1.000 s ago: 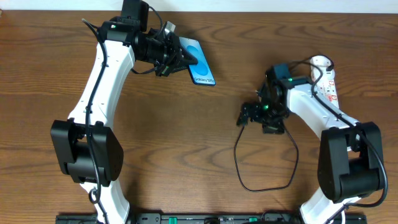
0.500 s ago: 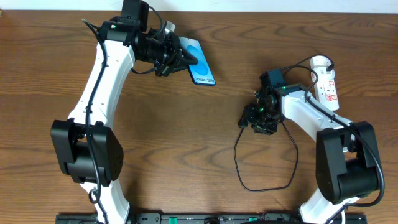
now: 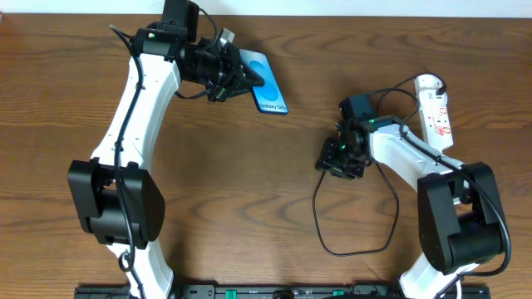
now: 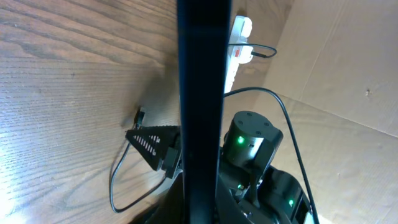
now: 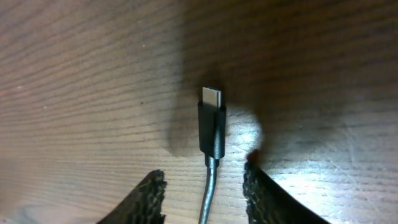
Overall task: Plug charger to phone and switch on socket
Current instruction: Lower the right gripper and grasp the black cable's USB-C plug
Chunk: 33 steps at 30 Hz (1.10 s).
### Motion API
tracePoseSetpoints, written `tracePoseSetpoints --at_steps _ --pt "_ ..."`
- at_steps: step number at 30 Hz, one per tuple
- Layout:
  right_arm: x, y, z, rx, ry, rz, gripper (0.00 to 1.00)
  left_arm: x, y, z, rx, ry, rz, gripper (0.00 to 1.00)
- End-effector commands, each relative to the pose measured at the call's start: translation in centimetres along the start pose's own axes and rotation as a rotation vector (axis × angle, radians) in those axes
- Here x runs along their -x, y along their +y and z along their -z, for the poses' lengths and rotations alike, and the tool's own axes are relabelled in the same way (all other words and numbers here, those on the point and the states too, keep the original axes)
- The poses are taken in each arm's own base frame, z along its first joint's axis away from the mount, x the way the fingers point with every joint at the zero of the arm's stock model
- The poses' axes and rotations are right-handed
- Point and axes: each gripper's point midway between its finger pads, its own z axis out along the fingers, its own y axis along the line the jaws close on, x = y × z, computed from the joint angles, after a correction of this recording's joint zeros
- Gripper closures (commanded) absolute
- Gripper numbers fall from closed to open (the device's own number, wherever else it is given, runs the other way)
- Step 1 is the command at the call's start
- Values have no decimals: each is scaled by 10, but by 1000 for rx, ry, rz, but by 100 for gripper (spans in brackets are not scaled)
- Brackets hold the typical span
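phone screen: "galaxy s25", dark on light blue. socket: red markings, too small to read.

Robot lab bench, wood-grain table, two white arms, cardboard wall

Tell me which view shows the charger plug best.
Right wrist: the plug lies on the table, metal tip clear, untouched between the fingers of the right gripper. Overhead shows only the cable loop; the gripper hides the plug. Left wrist shows it tiny, far off.
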Motion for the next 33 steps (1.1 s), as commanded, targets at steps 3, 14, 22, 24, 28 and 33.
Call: tracePoseSetpoints --at_steps 3,14,22,24,28,33 --pt "-3 -18 -7 -90 -17 -41 63 -4 -14 11 -29 -14 -55 93" --pt "3 -14 -7 -72 -42 -26 68 -4 -14 11 -29 -14 -55 93" --pt "3 -14 -7 -71 -43 -25 73 -4 -14 11 -29 -14 -55 93" --pt "3 -14 -7 -71 -42 -23 74 -4 -14 11 -29 -15 -55 93" --pt "3 -14 -8 -72 -40 -24 77 -4 -14 11 -29 -14 -55 93" --pt "1 -14 -12 -77 -33 -20 78 -4 -14 11 -29 -15 -55 93"
